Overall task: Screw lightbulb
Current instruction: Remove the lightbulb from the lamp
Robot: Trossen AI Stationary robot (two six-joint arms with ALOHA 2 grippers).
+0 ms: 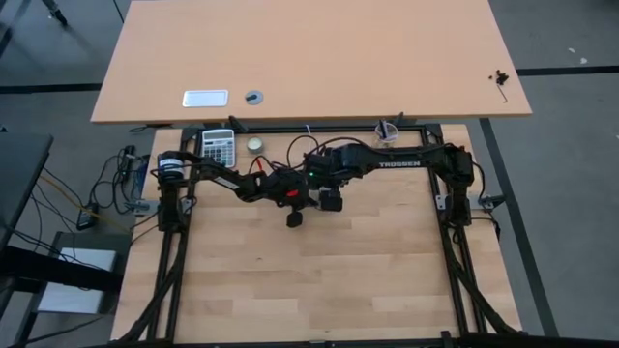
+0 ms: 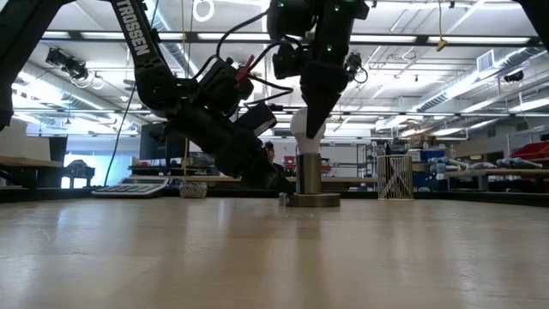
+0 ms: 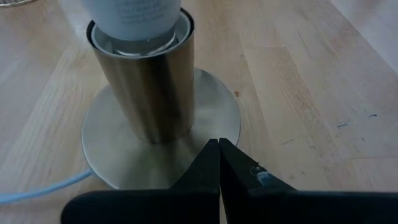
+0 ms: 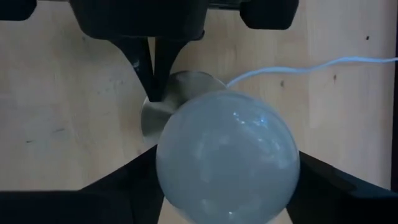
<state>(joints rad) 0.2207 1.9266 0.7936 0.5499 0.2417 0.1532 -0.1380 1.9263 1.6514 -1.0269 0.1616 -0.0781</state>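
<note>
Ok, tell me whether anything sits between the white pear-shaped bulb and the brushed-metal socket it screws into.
Nothing visible does. The white pear-shaped lightbulb already sits in the mouth of the brushed-metal socket, held from above by the right gripper. The left gripper, shut, presses on the socket's round base plate.

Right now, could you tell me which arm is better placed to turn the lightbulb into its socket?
Right. Its pincer grips the lightbulb, seated in the socket. The left pincer is shut, pressing on the socket's base plate.
</note>
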